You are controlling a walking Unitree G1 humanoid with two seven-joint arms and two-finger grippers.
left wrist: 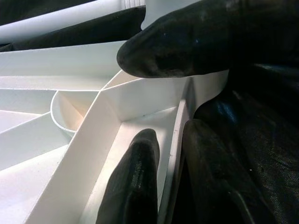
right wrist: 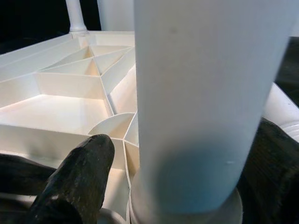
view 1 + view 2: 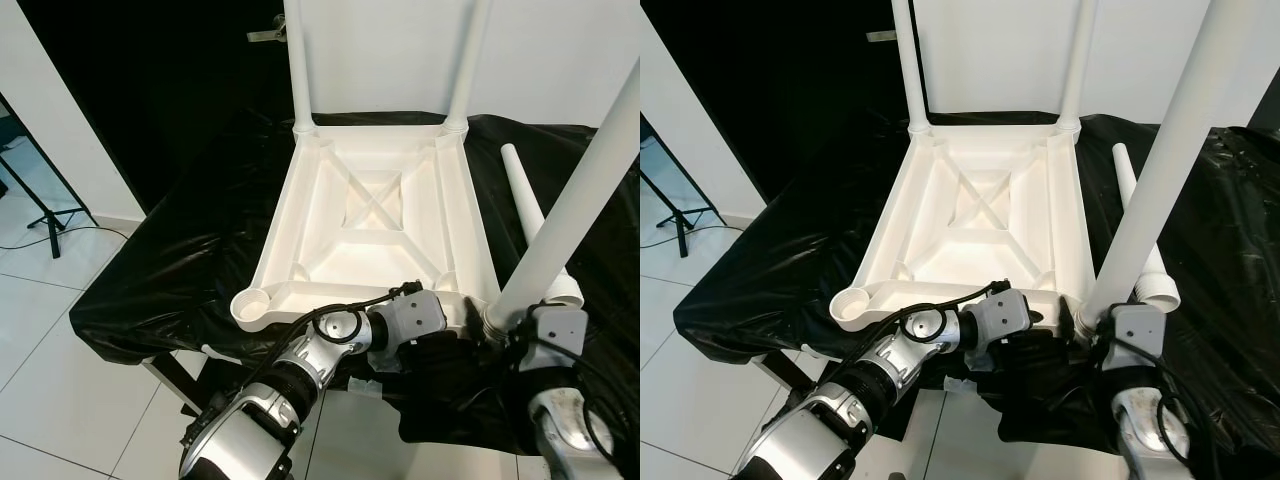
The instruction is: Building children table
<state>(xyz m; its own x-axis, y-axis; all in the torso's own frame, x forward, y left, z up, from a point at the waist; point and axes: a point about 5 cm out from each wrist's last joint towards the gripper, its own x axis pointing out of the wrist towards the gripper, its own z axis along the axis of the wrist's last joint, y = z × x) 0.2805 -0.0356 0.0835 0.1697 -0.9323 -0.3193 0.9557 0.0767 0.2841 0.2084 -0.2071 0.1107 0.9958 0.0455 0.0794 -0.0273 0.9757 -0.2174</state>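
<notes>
now the white table top (image 3: pixel 370 215) lies upside down on the black sheet (image 3: pixel 170 270). the left gripper (image 1: pixel 163 140) pinches its near rim, and the right gripper (image 2: pixel 187 168) is open around a white leg (image 3: pixel 570 215) at the near right corner.

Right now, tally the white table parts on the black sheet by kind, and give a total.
Upside-down tabletop: 1
Legs standing in the far corner sockets: 2
Leg standing at the near right corner between the right gripper's open fingers: 1
Loose leg lying on the black sheet: 1
Total: 5
</notes>
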